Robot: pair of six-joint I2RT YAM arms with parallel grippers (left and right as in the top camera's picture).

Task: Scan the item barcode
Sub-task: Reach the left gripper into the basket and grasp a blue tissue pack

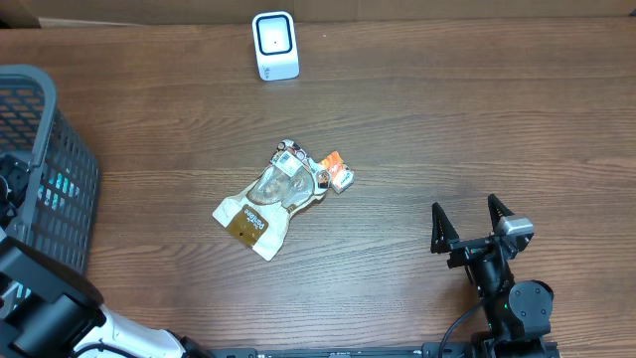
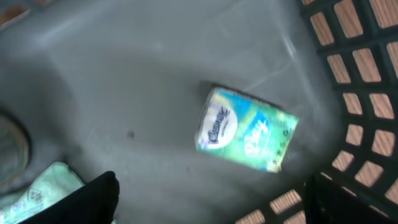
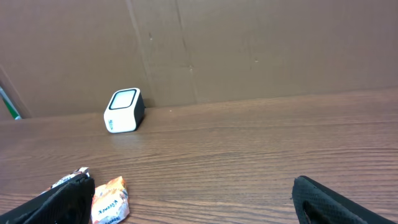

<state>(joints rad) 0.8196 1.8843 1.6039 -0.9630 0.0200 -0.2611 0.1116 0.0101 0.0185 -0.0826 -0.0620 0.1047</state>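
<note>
The white barcode scanner stands at the table's far edge and also shows as the scanner in the right wrist view. A cream and clear pouch lies mid-table, touching a small orange packet, the same orange packet the right wrist view catches. In the left wrist view my left gripper hangs open inside the basket, above a green tissue pack lying flat on its floor, and holds nothing. My right gripper stands open near the front right, its jaws empty.
The dark mesh basket stands at the table's left edge, its lattice wall close to my left fingers. A teal packet lies in the basket beside the left finger. A brown cardboard wall runs behind the scanner.
</note>
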